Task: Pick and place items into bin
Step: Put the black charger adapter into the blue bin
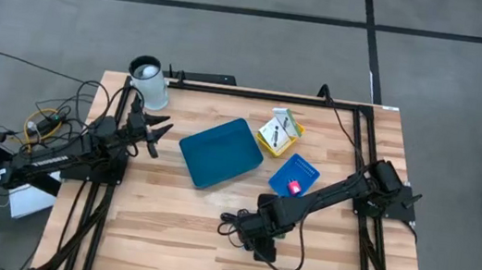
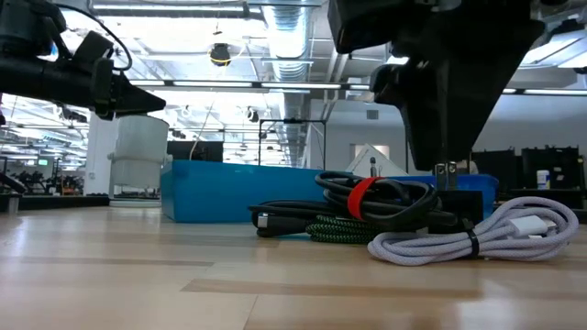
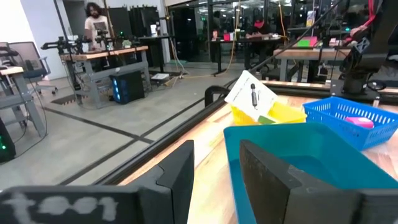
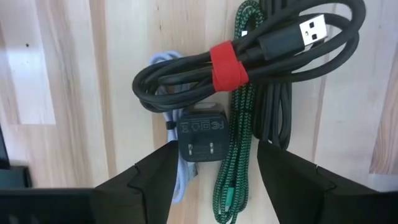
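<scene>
A heap of items lies near the table's front middle: a black cable coil (image 4: 227, 65) bound with a red strap, a green braided cable (image 4: 239, 137), a pale cable (image 2: 477, 234) and a black plug charger (image 4: 202, 134). My right gripper (image 4: 216, 149) points down over the heap, open, with its fingers on either side of the charger and the green cable; no touch shows. The blue bin (image 1: 220, 151) rests on the table's middle. My left gripper (image 1: 159, 134) waits open and level at the table's left, facing the bin (image 3: 298, 155).
Right of the bin, a yellow box holds a white packet (image 1: 279, 131). Nearer, a blue mesh basket (image 1: 294, 175) holds a pink piece. A white cylinder (image 1: 150, 81) stands at the far left corner. Bare wood lies at the front left.
</scene>
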Action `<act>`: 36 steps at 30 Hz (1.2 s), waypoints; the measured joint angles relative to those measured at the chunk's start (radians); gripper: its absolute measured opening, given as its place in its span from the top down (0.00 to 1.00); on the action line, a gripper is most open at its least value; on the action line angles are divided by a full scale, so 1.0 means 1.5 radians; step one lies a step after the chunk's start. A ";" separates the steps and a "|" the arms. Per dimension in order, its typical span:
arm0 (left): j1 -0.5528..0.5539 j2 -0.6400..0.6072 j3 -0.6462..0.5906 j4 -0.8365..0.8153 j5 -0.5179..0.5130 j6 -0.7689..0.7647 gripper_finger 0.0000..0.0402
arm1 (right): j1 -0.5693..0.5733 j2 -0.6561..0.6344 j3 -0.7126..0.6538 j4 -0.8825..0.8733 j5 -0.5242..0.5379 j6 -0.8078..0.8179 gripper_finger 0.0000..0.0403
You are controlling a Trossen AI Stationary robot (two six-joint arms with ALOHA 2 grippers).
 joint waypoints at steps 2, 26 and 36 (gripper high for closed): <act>0.000 0.000 0.000 0.000 0.000 0.000 0.70 | 0.001 0.000 0.000 0.000 0.000 0.000 0.46; 0.000 0.000 0.000 0.001 0.000 0.000 0.70 | 0.005 0.022 0.000 0.006 0.000 -0.005 0.43; 0.000 0.000 0.000 0.001 0.001 0.000 0.70 | 0.005 0.023 -0.001 0.005 -0.001 -0.005 0.43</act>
